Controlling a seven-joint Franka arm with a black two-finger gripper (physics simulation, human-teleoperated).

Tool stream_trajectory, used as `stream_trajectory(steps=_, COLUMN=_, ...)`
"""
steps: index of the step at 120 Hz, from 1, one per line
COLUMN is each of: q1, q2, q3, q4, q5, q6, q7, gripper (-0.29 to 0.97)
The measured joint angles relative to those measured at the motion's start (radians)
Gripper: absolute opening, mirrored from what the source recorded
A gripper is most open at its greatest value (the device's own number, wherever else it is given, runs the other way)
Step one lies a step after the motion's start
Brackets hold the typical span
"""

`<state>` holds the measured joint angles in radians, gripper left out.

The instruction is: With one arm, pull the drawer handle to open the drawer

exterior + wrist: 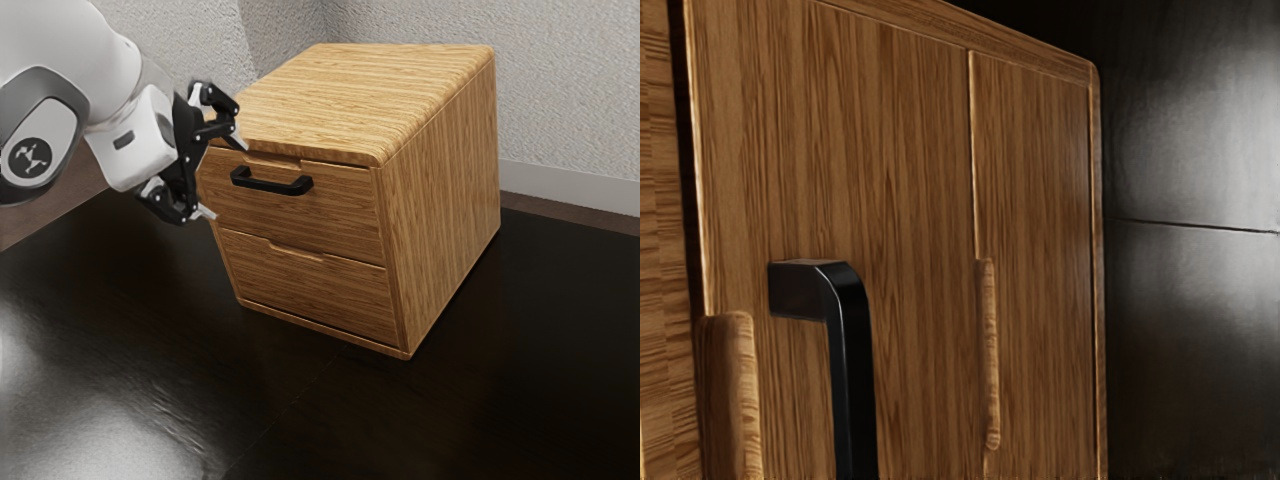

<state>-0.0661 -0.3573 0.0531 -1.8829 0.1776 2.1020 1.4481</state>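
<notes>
Drawer handle (271, 183), a black bar, sits on the front of the upper drawer (330, 205) of a wooden cabinet (440, 190), toward the exterior view's left end of that front. At the far left of the exterior view the white arm (90, 110) comes in, and its black claw (218, 172) hangs just beside the cabinet's left front edge. The claw is released: its two fingers (215, 105) stand wide apart, one above the other, and they grasp nothing. The handle is near the claw but not between the fingers. I cannot tell if a fingertip touches the wood. The upper drawer front looks flush with the lower drawer (315, 285) below it. The cabinet stands on a dark glossy floor (150, 400), and to its right a pale wall (570, 80) rises behind. In the wrist view the handle (845, 370) is close before the hand, on the upper drawer front (840, 150), with the lower drawer (1035, 250) beside it and the floor (1190, 300) beyond.
</notes>
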Motion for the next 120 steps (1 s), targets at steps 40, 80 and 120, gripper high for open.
stream_trajectory(steps=40, q1=0.002, q2=0.098, q3=0.000, q4=0.071, q5=0.018, q6=-0.012, q7=0.067, gripper=0.65)
stream_trajectory(steps=80, q1=0.002, q2=0.143, q3=0.000, q4=0.150, q5=0.020, q6=-0.154, q7=0.097, gripper=0.65)
stream_trajectory(steps=120, q1=0.012, q2=0.223, q3=-0.008, q4=0.265, q5=0.020, q6=-0.206, q7=0.112, gripper=0.65)
